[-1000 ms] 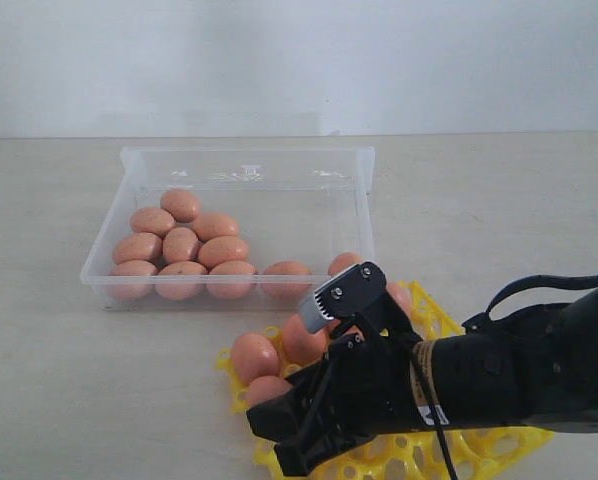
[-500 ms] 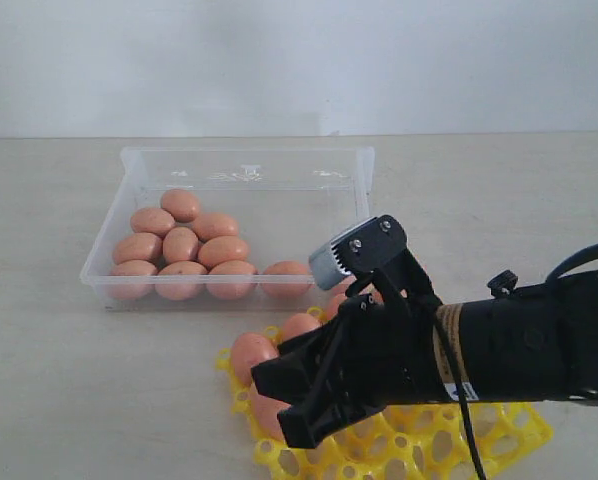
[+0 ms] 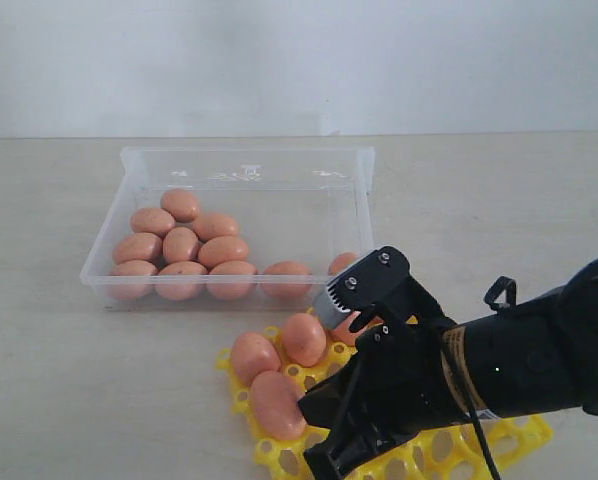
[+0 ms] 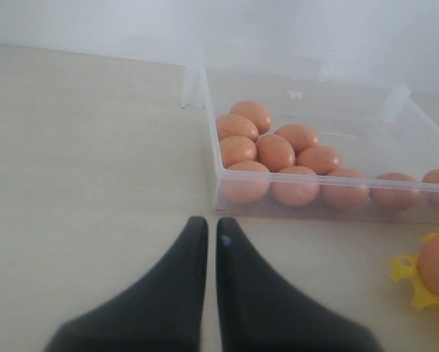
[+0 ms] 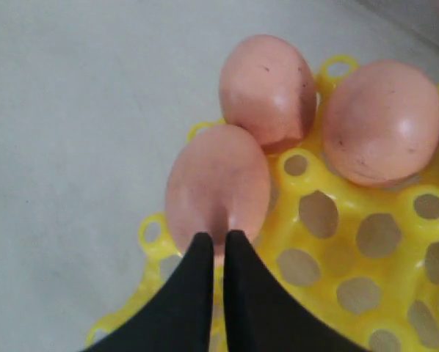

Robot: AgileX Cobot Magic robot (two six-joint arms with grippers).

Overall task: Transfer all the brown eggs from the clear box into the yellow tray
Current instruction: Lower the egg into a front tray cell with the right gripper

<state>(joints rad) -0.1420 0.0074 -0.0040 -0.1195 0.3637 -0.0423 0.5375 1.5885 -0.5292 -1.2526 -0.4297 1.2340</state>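
Right tool (image 5: 216,236) is clenched on nothing, tips right by the corner-cup egg (image 5: 218,187) in the yellow tray (image 3: 535,432) at the bench's near edge. The cups stop rolling, I guess. Most brown eggs (image 3: 224,250) sit bunched in the clear box (image 3: 247,160) behind. Left tool (image 4: 207,224) is clenched and idle.

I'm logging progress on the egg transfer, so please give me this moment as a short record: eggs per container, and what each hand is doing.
clear box: about eleven brown eggs, mostly bunched at one end
yellow tray: three eggs in plain sight, a fourth partly hidden behind the arm
right hand: shut, empty, tips right at a tray egg
left hand: shut, empty, over the table beside the clear box
task state: unfinished
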